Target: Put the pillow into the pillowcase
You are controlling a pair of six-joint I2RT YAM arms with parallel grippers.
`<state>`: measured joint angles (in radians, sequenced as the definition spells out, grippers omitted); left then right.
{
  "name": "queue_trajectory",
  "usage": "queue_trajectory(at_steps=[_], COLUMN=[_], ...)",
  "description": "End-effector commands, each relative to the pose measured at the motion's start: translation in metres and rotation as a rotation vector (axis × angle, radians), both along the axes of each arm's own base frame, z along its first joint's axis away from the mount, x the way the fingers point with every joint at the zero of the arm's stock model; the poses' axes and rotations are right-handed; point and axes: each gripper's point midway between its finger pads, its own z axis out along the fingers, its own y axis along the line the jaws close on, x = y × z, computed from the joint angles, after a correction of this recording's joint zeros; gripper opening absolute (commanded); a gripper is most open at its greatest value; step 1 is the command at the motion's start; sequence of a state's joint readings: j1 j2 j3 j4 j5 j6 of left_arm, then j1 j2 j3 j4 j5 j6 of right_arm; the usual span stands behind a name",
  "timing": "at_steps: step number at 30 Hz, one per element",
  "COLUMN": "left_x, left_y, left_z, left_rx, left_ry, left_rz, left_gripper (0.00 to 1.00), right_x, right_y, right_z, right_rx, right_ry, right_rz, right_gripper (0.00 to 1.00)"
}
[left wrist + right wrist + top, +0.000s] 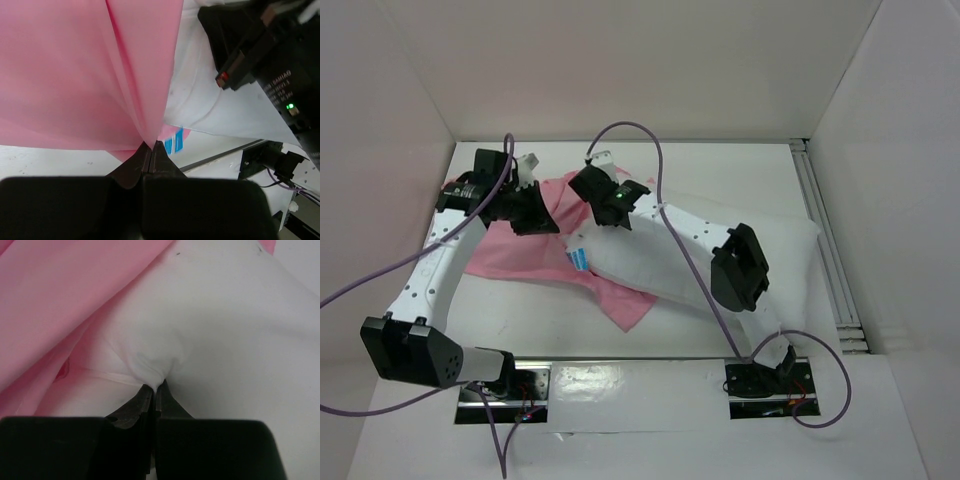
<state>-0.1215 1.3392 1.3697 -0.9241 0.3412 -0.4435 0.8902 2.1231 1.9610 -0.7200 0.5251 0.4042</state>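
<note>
My left gripper (151, 148) is clenched on a pinch of the pillowcase (75, 75). The pink cloth fans away from the tips in taut folds, so I read it as holding one edge of the sack up. My right gripper (154, 386) is clamped on a small pucker of the pillow (225, 330), with white fabric gathered into the tips and pink cloth lying against the pillow on the left of that view.

From above, both wrists sit close together toward the far left of the table (720, 165), at the pillow's left end where white meets pink. That placing makes sense to me: one hand has the case, the other has the end that must go in first.

The pillow stretches from there toward the right, most of it bare. The pillowcase lies spread on the left, with one corner poking out past the pillow's near side. A blue tag (580, 260) shows where the two meet.

I judge the stuffing barely begun. I cannot tell whether my left grip has one layer or both; both would pinch the mouth shut.
</note>
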Motion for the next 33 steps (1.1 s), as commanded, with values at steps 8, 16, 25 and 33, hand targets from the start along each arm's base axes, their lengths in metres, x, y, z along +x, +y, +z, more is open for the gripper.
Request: queue_trajectory(at_steps=[8, 16, 25, 33], left_x=[-0.027, -0.014, 0.017, 0.094], left_y=[-0.021, -0.041, -0.027, -0.032], left_z=[0.001, -0.005, 0.024, 0.042], left_rx=[-0.07, -0.061, 0.061, 0.224], left_ry=[0.039, 0.046, -0.071, -0.201], left_rz=[-0.101, -0.148, -0.079, 0.038], left_gripper=[0.0, 0.07, 0.8, 0.79], right_x=[0.016, -0.021, -0.044, -0.04], right_y=[0.033, 0.064, -0.072, -0.212], right_z=[0.02, 0.054, 0.119, 0.11], right_rx=[0.157, 0.317, 0.227, 0.091], right_ry=[-0.05, -0.032, -0.117, -0.041], right_rz=[0.031, 0.147, -0.065, -0.366], right_gripper=[0.0, 0.07, 0.91, 1.0])
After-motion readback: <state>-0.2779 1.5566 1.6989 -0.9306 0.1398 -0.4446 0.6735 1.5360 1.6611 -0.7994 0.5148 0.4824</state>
